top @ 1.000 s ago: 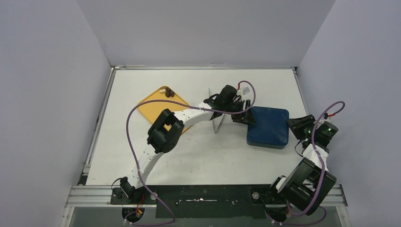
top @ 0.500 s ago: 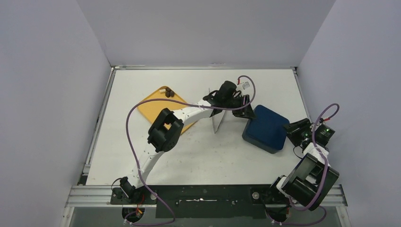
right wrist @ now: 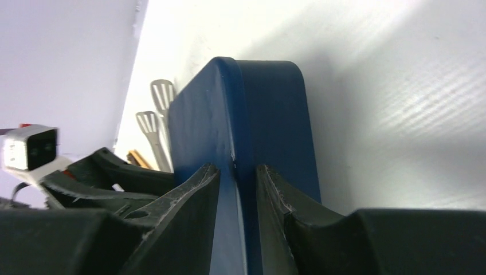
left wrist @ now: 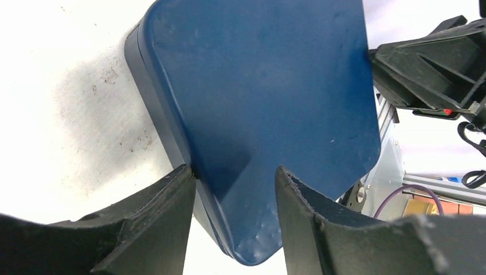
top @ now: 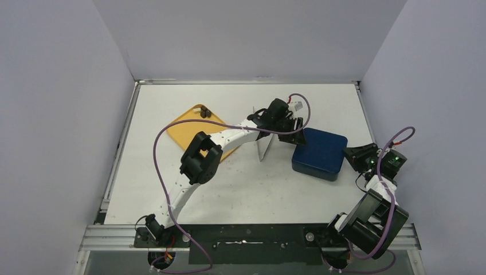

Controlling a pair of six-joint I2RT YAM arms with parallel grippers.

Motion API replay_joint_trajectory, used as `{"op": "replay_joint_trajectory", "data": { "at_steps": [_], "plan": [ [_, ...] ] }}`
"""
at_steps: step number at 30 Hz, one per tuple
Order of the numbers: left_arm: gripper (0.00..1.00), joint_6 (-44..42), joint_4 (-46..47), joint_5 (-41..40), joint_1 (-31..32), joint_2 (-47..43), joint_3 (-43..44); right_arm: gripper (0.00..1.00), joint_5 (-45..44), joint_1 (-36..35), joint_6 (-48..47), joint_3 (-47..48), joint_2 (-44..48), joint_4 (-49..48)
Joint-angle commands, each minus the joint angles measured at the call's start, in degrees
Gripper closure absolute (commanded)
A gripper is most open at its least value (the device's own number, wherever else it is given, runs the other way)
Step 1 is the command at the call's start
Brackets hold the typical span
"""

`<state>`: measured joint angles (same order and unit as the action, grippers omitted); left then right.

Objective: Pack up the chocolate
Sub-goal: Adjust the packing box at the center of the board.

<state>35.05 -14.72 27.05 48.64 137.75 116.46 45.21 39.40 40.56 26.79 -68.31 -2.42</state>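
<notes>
Swung back squarer, the blue box (top: 318, 153) is pinched at its rim by my right gripper (right wrist: 238, 169); my left gripper (left wrist: 235, 172) straddles a corner, fingers apart. Chocolate (top: 204, 113) sits on the yellow tray (top: 183, 132): likely light, brittle; grip its sides.

Bright, even overhead light; wrist glare.

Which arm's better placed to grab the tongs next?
Left, I'd say. The long metal tongs stand right beside the left tool, on its side of the dark blue lidded box. The right tool sits at the box's opposite edge, apparently clamping it.
</notes>
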Motion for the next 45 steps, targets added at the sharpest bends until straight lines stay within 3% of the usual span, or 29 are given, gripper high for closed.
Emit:
{"op": "replay_joint_trajectory", "data": {
  "at_steps": [1, 6, 10, 18, 23, 27, 30, 34, 40, 45],
  "plan": [
    [0.51, 1.51, 5.06, 4.16, 0.29, -1.00, 0.01, 0.69, 9.23, -0.20, 7.56, -0.90, 2.28, -12.05],
    [0.53, 6.94, 11.36, 9.30, 0.25, -2.72, -0.34, 0.59, 12.15, -0.20, 11.29, -2.92, 0.79, -17.38],
    [0.60, 16.83, 24.29, 15.36, -0.05, -3.39, -1.66, 0.52, 10.35, -0.24, 6.71, -1.38, -0.13, -10.51],
    [0.59, 24.51, 32.64, 18.97, 1.18, -1.03, -3.31, 0.49, 6.25, -0.29, 1.38, -0.79, -2.75, -4.87],
    [0.51, 15.04, 20.63, 13.96, 0.84, -2.74, -2.95, 0.42, 2.06, -0.14, -3.08, 1.72, -1.82, 0.79],
    [0.43, 1.70, -4.23, 3.01, 0.34, -3.68, 6.10, 0.38, 0.36, -0.13, -4.40, 3.31, -1.17, 3.53],
    [0.36, -4.23, -15.57, -6.45, -0.05, -4.74, 9.28, 0.37, 0.02, -0.36, -4.76, 3.78, -1.06, 4.92],
    [0.32, -5.09, -16.17, -12.28, -0.35, -9.32, 1.23, 0.37, -0.93, -0.90, -5.09, 3.93, -0.74, 5.96],
    [0.32, -4.56, -12.86, -10.81, 0.59, -10.28, -9.48, 0.37, -4.24, -8.13, -4.02, 2.60, -1.93, 5.27],
    [0.51, -1.96, -0.53, 1.43, 1.22, -8.63, -12.42, 0.53, 0.58, -9.28, 2.26, -0.49, 0.41, -5.62]
  ]
}}
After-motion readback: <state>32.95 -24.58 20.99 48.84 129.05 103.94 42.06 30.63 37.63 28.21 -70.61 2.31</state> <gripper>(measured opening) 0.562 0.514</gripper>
